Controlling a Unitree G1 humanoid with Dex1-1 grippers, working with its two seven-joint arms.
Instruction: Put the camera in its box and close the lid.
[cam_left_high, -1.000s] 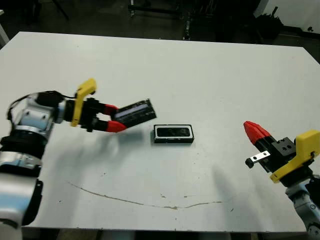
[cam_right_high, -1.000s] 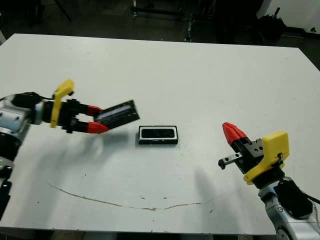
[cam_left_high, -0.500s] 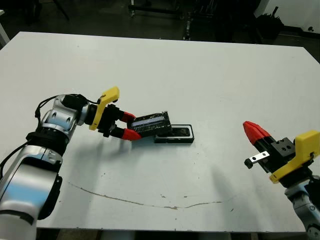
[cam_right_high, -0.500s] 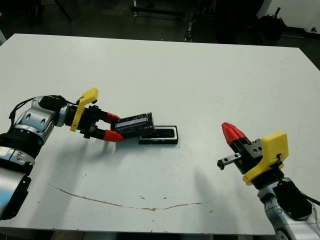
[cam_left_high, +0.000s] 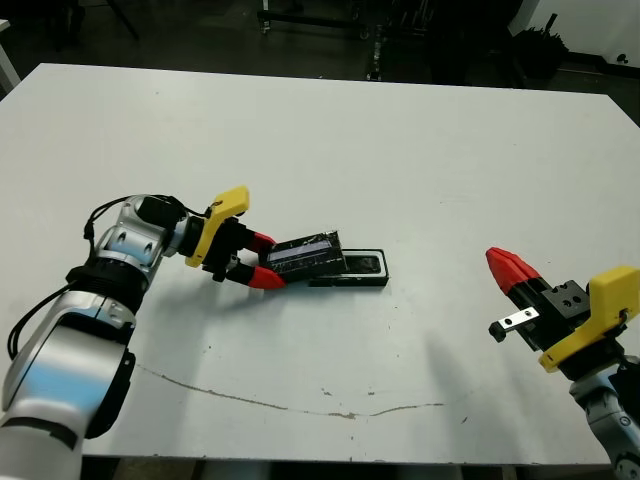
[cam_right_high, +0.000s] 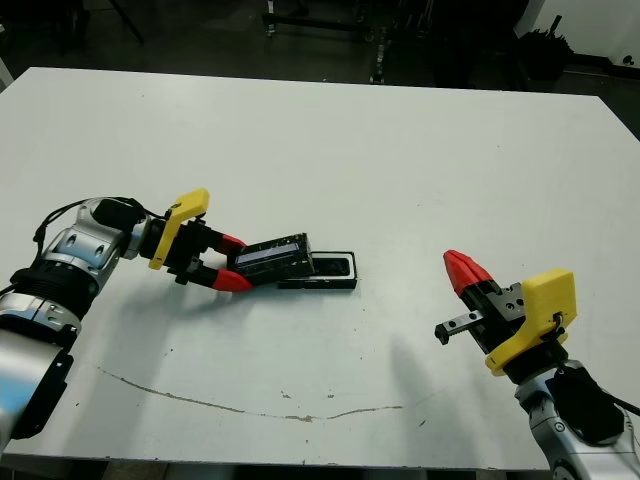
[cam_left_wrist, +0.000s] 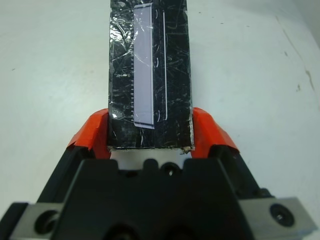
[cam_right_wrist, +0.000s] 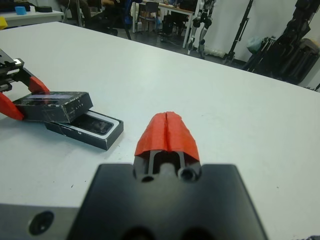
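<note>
The box (cam_left_high: 352, 283), a shallow black tray with a white lining, lies at the table's middle. The camera (cam_left_high: 363, 264) lies inside it, dark glossy face up. My left gripper (cam_left_high: 266, 261) is shut on the lid (cam_left_high: 306, 254), a crinkly shiny black panel, gripping its near end. The lid tilts over the box's left end and hides that part. The left wrist view shows the lid (cam_left_wrist: 150, 75) clamped between the red fingers (cam_left_wrist: 93, 133). My right gripper (cam_left_high: 510, 270) hovers at the right, shut and empty, well away from the box (cam_right_wrist: 75, 133).
A thin brown scratch line (cam_left_high: 300, 405) runs across the white table near its front edge. Beyond the far edge (cam_left_high: 320, 80) stand dark stands and equipment on the floor.
My left gripper has carried the lid rightward and down, from left of the box to overlapping its left end. The right gripper has stayed in place.
</note>
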